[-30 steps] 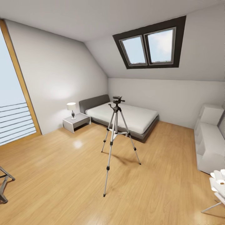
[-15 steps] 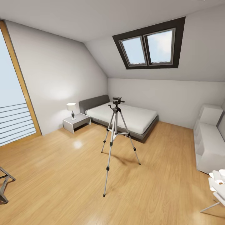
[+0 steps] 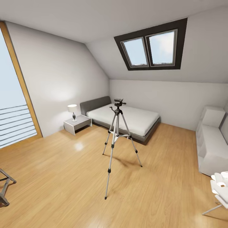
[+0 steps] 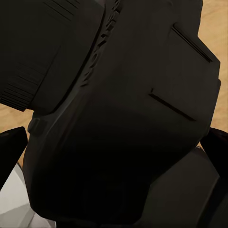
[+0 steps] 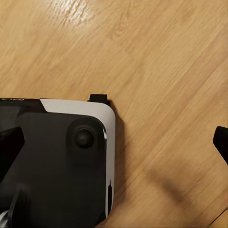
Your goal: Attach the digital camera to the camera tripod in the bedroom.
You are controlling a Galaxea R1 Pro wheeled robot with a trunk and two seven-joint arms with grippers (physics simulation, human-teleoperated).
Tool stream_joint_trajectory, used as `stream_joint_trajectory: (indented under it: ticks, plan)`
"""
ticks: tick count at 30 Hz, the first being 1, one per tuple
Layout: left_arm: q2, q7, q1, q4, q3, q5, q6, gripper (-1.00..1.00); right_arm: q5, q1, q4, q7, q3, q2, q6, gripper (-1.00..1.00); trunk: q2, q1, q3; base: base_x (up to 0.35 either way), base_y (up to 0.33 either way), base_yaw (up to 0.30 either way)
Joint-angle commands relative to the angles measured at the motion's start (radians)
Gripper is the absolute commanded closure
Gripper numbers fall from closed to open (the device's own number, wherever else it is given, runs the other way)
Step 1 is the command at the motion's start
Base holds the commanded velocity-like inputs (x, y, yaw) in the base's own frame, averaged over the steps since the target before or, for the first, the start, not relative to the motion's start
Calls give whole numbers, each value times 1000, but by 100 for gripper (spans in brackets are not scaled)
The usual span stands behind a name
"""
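Note:
The camera tripod stands on the light wood floor in the middle of the bedroom, silver legs spread, its black head and pan handle on top, in front of the grey bed. In the left wrist view a chunky black body, apparently the digital camera, sits right against the lens between the fingers of my left gripper; its red button is hidden. My right gripper hangs open over the floor beside my own black-and-white base, holding nothing.
A nightstand with a lamp stands left of the bed. White shelving lines the right wall, with a white chair below it. A dark metal frame sits at the lower left, by the tall window.
The whole head view has drifted very slightly, so the camera moved; the tripod and furniture stay where they were.

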Motion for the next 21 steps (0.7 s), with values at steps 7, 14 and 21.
stream_joint_trajectory:
  ticks: [7, 14, 21]
  plan:
    - [0, 3, -1, 1, 2, -2, -1, 100, 4, -1, 3, 1, -3, -1, -4, -100, 48, -27, 21, 0, 0, 0]
    - [0, 3, -1, 2, 2, -2, -1, 100, 4, -1, 3, 0, -3, -1, -4, -100, 50, -27, 22, 0, 0, 0]
    - [1, 3, -1, 1, 2, -1, -1, 100, 4, -1, 3, -1, -3, -1, -5, -100, 50, -27, 22, 0, 0, 0]
